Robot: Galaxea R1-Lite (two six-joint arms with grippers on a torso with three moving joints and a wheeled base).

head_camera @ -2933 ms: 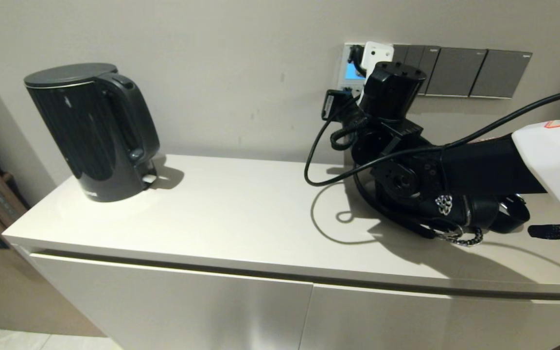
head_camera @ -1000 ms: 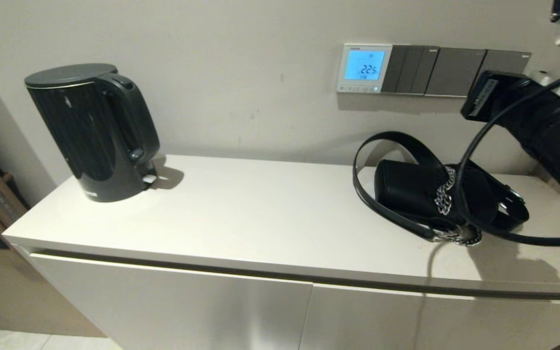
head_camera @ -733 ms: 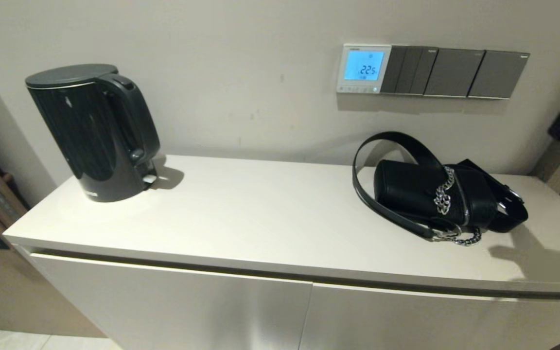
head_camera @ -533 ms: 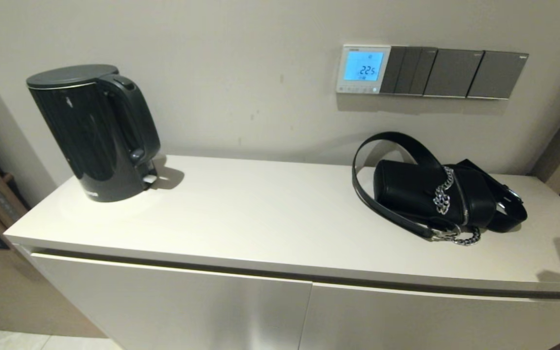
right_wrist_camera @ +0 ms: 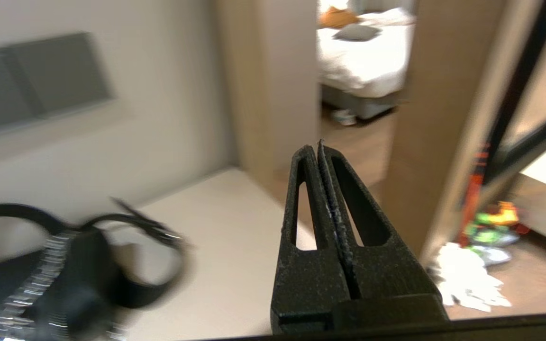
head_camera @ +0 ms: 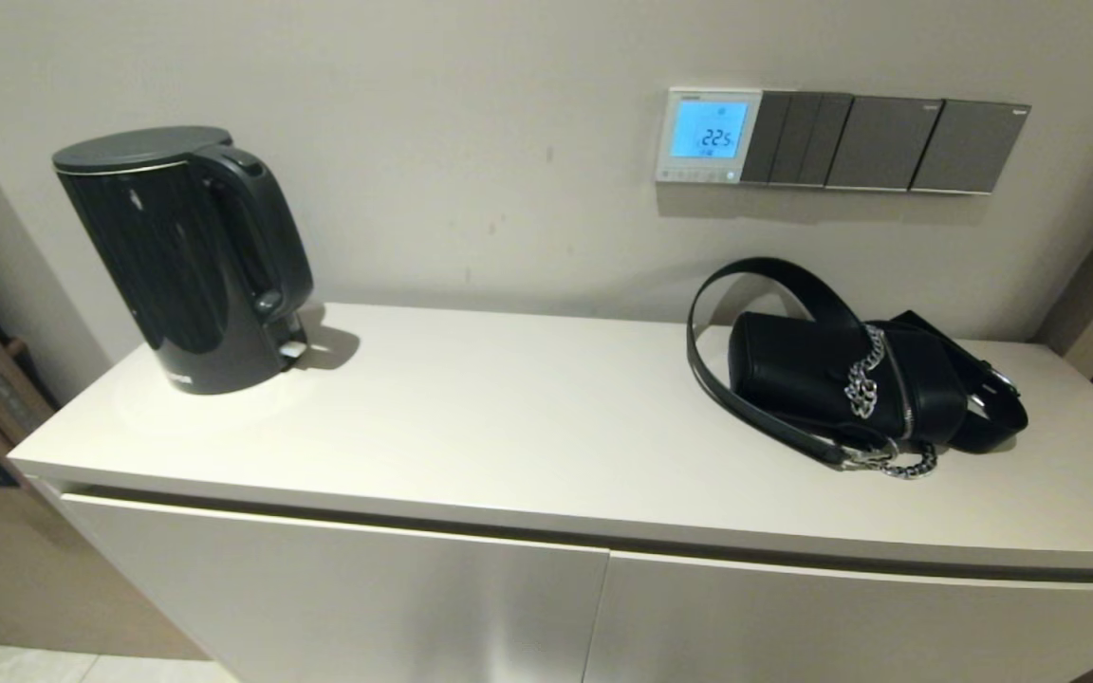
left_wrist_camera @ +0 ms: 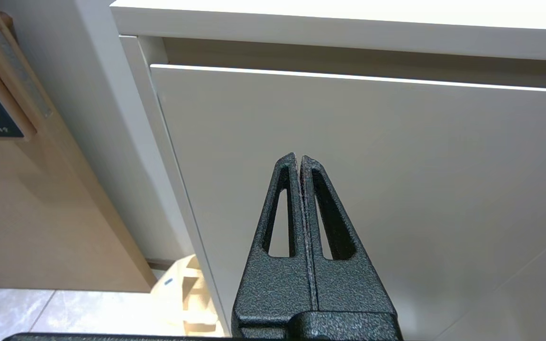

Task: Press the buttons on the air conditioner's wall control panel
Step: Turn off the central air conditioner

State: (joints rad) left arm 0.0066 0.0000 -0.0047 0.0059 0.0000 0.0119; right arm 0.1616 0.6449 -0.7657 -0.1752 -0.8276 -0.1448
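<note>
1. Currently, the wall control panel [head_camera: 708,135] is fixed flat to the wall at about 1 o'clock in the head view, above the black handbag [head_camera: 845,384] and touching the left end of the grey switch plates [head_camera: 883,142]. Its screen is lit blue with digits.
2. Orientation: the panel faces out from the wall toward the robot. The buttons [head_camera: 696,175] form a horizontal row along its bottom edge; the row's long axis runs left to right.
3. Handling, as judged: the panel is rigid and wall-mounted, so nothing is gripped. The buttons are small and closely spaced and probably need only a light, square push with a fingertip, straight into the wall.
4. The left gripper [left_wrist_camera: 300,161] sits low, facing the cabinet door [left_wrist_camera: 396,166], fingers pressed together.
5. The right gripper [right_wrist_camera: 319,148] is off the cabinet's right end, well apart from the panel, fingers pressed together.
</note>
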